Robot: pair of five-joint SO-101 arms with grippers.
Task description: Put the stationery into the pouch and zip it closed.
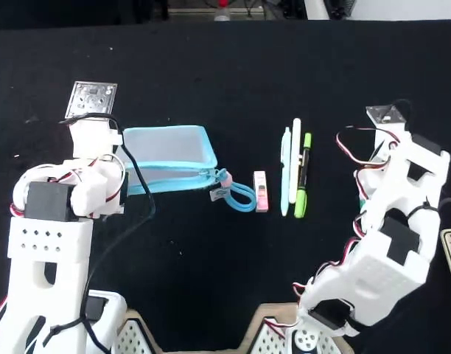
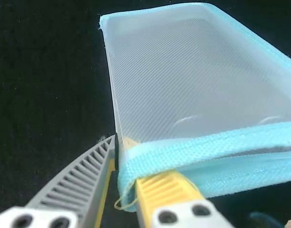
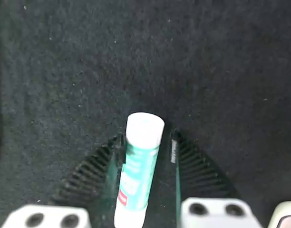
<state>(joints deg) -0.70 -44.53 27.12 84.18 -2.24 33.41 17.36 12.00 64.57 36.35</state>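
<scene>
1. My left hand [image 2: 118, 145] is closed on the pouch [image 2: 193, 80], pinching its corner at the zip edge. The pouch lies flat toward the left edge of the worktop [image 1: 225, 66].
2. My right hand [image 3: 146, 137] is partly open around a glue stick [image 3: 138, 166], which lies between its fingers on the worktop near the right edge.
3. Three pens [image 1: 295, 173] and a small pink block [image 1: 261, 192] lie between the pouch and my right hand.

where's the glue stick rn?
Glue stick is between the right gripper's open fingers, right wrist view, on the black table; in the high view that arm sits right of the pens.
</scene>
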